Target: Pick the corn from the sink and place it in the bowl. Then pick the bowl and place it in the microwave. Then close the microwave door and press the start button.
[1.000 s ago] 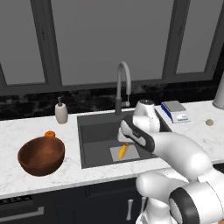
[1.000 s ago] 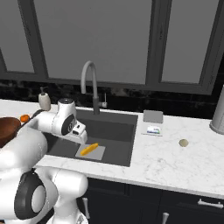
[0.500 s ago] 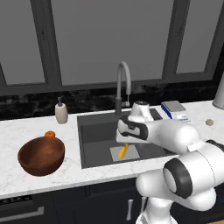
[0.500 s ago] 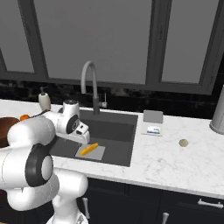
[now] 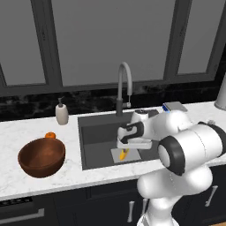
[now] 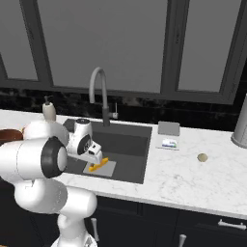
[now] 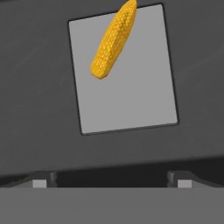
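Gripper (image 5: 129, 146) has dropped into the sink (image 5: 95, 132), jaws apart and empty, corn (image 7: 113, 40) just ahead on the pale plate (image 7: 127, 96) — descend, then grasp.

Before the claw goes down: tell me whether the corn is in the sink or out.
In. The corn lies on its side on a pale grey plate at the bottom of the sink, untouched.

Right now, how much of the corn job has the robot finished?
Nothing is finished yet. The corn lies on a pale grey panel in the sink, and the open tool hovers over it, holding nothing. The bowl sits empty on the counter. Left: grab the corn, fill the bowl, then the microwave steps.
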Controlling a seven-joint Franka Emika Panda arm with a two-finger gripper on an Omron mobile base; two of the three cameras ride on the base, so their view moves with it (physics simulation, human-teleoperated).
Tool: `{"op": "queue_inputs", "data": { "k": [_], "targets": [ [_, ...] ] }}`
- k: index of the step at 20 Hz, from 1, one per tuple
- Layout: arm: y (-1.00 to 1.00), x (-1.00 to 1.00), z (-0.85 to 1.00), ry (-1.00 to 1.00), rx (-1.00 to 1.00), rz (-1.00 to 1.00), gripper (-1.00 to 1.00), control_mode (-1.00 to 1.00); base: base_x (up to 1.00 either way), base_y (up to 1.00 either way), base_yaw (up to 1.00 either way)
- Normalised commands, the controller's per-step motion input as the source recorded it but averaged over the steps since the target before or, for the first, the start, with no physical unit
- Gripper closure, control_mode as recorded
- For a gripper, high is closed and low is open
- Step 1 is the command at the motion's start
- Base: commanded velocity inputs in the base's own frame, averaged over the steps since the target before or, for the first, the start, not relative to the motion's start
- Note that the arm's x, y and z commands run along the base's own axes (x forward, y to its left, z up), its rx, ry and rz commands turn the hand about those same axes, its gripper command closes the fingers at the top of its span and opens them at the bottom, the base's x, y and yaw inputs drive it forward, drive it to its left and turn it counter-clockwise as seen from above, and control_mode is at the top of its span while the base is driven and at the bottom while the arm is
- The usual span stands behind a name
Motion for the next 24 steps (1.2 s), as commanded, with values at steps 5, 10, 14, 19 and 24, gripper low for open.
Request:
{"op": "queue_inputs", "data": {
  "k": [5, 10, 14, 19, 24],
  "targets": [
    [0.0, 0.39, -0.25, 0.0, 0.0, -0.02, -1.0, -1.0, 0.0, 0.0, 0.0],
    [0.0, 0.5, -0.2, 0.0, 0.0, -0.01, -1.0, -1.0, 0.0, 0.0, 0.0],
    [0.01, 0.29, -0.37, 0.0, 0.0, 0.0, -1.0, -1.0, 0.0, 0.0, 0.0],
    [0.01, 0.29, -0.5, 0.0, -0.02, 0.0, -1.0, -1.0, 0.0, 0.0, 0.0],
    [0.02, 0.31, -0.14, 0.0, 0.0, 0.0, -1.0, -1.0, 0.0, 0.0, 0.0]
  ]
}}
